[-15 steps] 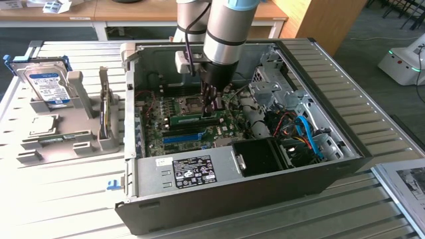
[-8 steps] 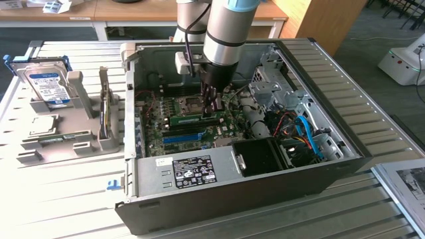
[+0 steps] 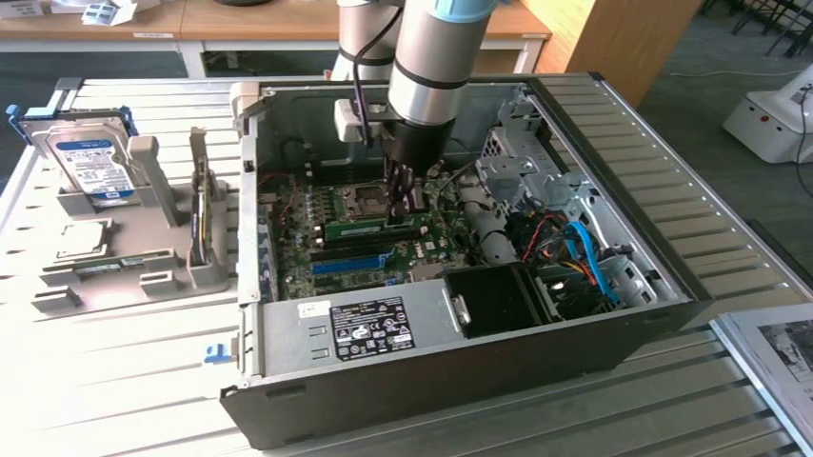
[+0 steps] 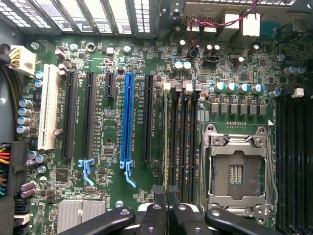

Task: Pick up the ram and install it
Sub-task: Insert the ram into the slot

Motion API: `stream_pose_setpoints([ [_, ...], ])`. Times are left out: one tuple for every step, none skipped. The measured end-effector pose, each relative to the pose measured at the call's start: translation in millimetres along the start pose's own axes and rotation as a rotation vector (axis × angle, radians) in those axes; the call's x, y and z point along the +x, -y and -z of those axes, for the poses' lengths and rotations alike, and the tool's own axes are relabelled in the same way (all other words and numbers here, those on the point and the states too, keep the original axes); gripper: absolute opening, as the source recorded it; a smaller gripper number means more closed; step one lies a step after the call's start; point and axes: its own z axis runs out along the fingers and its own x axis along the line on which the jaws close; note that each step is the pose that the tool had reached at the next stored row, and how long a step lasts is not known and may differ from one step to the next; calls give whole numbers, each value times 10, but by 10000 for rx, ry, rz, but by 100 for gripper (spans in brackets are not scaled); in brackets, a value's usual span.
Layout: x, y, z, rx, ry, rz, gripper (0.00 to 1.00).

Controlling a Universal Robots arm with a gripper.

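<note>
The ram (image 3: 360, 228), a thin green stick, stands on edge in line with the memory slots of the motherboard (image 3: 333, 262) inside the open computer case (image 3: 420, 381). My gripper (image 3: 409, 211) reaches straight down into the case and is shut on the end of the stick towards the exterior view's right. In the wrist view the ram (image 4: 165, 132) shows edge-on as a pale thin strip running away from my gripper (image 4: 167, 193), whose black fingertips (image 4: 159, 196) press together on it. It lies along the slot beside the other black memory slots (image 4: 183, 132). I cannot tell how deep it sits.
The empty silver processor socket (image 4: 237, 169) lies right beside the slots. Long black slots and a blue slot (image 4: 128, 117) flank the other side. A black fan shroud (image 3: 496, 300) and cables (image 3: 578, 248) crowd the case. A grey holder (image 3: 128, 257) with a hard drive (image 3: 87, 162) stands outside.
</note>
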Motion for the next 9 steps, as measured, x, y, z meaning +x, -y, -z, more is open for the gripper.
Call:
stream_pose_setpoints([
  [0, 0, 0, 0, 0, -11, 11],
  [0, 0, 0, 1, 1, -26, 11],
  [0, 0, -1, 2, 4, -52, 11],
  [0, 0, -1, 2, 7, -88, 11],
  [0, 0, -2, 2, 10, -131, 11],
  [0, 0, -2, 3, 12, -160, 11],
  [0, 0, -2, 3, 13, -165, 11],
  [0, 0, -2, 3, 13, -165, 11],
  [0, 0, -2, 2, 12, -166, 11],
])
